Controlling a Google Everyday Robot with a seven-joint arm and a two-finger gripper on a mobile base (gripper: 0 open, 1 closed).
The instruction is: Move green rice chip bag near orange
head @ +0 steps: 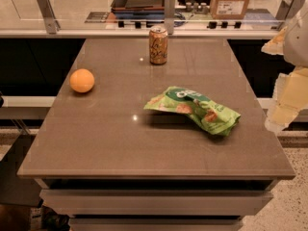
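The green rice chip bag [197, 109] lies crumpled on the brown table, right of the middle. It is light green with a dark-green band and chip pictures. The orange [82, 80] sits near the table's left edge, well apart from the bag. My gripper [285, 100] hangs at the right edge of the view, beyond the table's right side. It is right of the bag, not touching it, and holds nothing that I can see.
A tan-gold patterned drink can [158, 44] stands upright at the back middle of the table [120, 143]. A glass-fronted counter with a cardboard box [231, 1] and a tray runs behind it. Floor drops off on both sides.
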